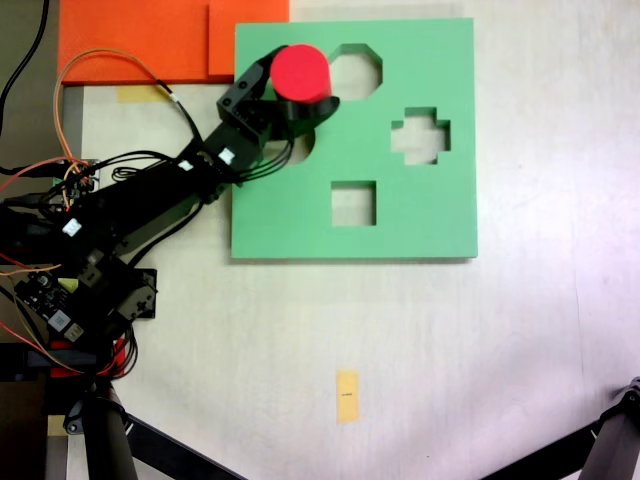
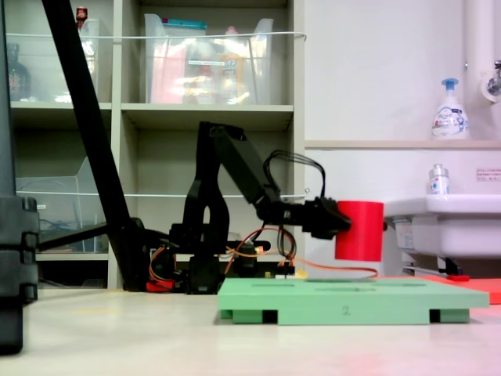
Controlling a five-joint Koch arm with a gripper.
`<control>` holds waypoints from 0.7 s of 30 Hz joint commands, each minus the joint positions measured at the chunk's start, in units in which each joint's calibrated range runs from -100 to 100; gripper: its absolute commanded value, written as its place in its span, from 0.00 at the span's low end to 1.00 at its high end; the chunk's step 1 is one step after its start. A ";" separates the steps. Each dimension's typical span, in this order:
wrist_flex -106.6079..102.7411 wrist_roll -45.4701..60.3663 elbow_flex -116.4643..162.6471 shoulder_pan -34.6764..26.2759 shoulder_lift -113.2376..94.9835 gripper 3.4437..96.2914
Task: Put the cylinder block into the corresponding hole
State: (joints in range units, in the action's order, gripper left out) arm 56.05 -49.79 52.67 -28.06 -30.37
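Observation:
My gripper (image 1: 286,92) is shut on the red cylinder block (image 1: 302,72), holding it by its sides over the upper left part of the green board (image 1: 420,235). In the second exterior view the cylinder block (image 2: 359,230) hangs upright, clearly above the board (image 2: 352,298), with the gripper (image 2: 338,222) on the side toward the second exterior view's left. The circular hole (image 1: 307,148) lies just below the block in the first exterior view, mostly hidden under the gripper. The octagonal cutout (image 1: 358,72) is right beside the block.
The board also has a cross-shaped cutout (image 1: 420,135) and a square cutout (image 1: 353,203). An orange foam sheet (image 1: 150,35) lies at the back left. The arm base, wires and circuit boards (image 1: 60,290) fill the first exterior view's left. A yellow tape strip (image 1: 347,395) is on the table.

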 commanded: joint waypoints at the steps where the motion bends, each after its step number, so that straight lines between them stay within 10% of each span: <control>1: 1.68 0.54 1.67 -0.39 -5.25 0.30; 21: 5.05 0.59 13.43 0.98 -9.16 0.30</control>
State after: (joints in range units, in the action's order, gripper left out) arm 56.05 -49.69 66.98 -27.37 -36.94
